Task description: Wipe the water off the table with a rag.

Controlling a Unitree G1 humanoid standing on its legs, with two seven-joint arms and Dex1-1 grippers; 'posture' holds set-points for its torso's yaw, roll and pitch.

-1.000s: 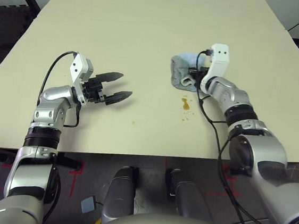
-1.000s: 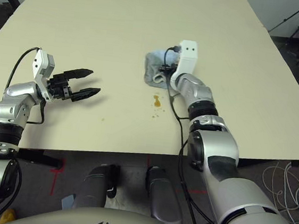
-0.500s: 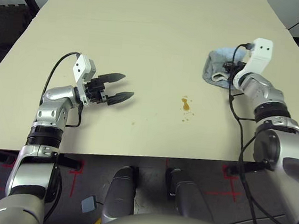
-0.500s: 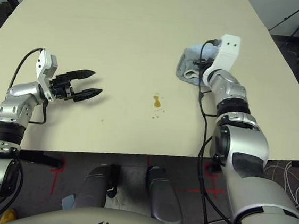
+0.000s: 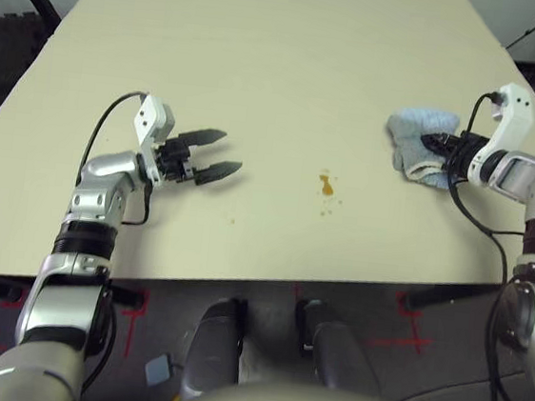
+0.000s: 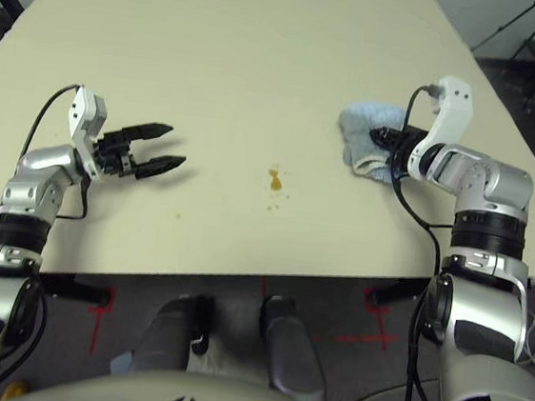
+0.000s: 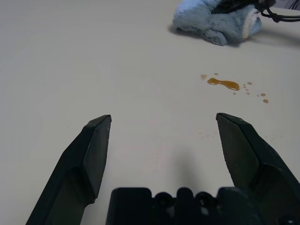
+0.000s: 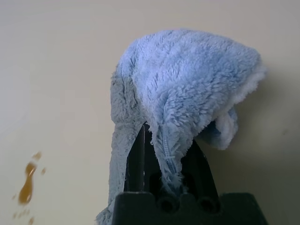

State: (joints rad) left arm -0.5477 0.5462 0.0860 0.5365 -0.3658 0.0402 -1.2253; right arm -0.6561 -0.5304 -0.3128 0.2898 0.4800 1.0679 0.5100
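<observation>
right gripper (image 5: 434,141) clamped shut on rag (image 5: 418,151), fingers buried in bunched blue cloth, rag draped over them and resting on table (image 5: 282,58)
rag well right of water (image 5: 327,185), slightly farther from robot, not touching it
water: small amber blob with tiny specks beside it, near table middle
left gripper (image 5: 217,153) wide open, holding nothing, hovering well left of water, fingers pointing toward it

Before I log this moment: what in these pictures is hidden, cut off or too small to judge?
- Right tool fingertips: right wrist view, wrapped in the rag.
- Whether the rag touches the table: head views, too small to tell.
- Faint specks near the water: left wrist view, too small to count.
- Table's far end: head views, cut off by the top edge.
</observation>
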